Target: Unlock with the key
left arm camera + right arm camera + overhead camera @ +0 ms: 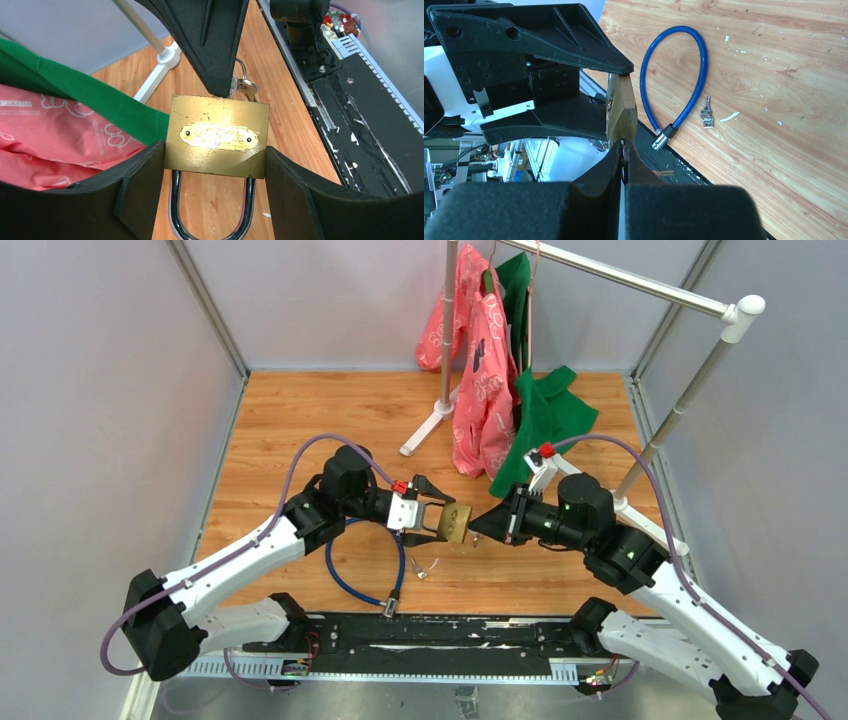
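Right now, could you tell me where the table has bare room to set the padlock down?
Bare table lies back left, between the wall and the rack foot. The centre is crowded: padlock, cable lock, loose keys. Pink bags and green cloth fill the back right.

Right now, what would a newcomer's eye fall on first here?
A brass padlock hangs over the middle of the table, clamped in the left hand. The right hand pinches a key against its edge. Behind, pink bags and green cloth hang on a rack.
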Tool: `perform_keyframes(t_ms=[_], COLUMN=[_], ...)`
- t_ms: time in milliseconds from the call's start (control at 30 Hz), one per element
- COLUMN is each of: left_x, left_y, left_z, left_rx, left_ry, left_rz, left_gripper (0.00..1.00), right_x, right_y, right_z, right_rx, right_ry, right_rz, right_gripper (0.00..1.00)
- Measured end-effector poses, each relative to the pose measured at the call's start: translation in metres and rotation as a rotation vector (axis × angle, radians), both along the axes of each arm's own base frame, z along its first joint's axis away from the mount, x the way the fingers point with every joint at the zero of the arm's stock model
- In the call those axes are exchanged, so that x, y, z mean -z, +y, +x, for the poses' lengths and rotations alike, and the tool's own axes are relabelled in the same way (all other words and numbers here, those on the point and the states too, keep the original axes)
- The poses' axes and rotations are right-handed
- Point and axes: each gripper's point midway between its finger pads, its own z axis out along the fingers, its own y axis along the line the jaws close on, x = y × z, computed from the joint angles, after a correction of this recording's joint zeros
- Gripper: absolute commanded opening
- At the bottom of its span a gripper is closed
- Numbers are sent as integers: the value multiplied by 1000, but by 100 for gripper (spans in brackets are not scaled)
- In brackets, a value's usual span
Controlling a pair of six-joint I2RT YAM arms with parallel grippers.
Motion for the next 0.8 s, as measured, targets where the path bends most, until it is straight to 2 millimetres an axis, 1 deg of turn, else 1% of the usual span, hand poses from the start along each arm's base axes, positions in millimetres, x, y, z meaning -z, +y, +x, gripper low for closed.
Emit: perform_keyframes(t_ms=[433,567,800], left_x=[5,8,10], left_y=[2,3,3], left_z=[4,5,7], left_rx=[-40,-57,-70], left_ry=[37,55,39], left_rz=[23,35,42], left_gripper=[0,0,0], right_x=[2,5,8], right_y=[0,1,2], right_z=[3,5,7], right_rx=[17,25,31], right_ry=[-4,-2,-7], right_rz=[-8,-6,-5], right_gripper=[0,0,0])
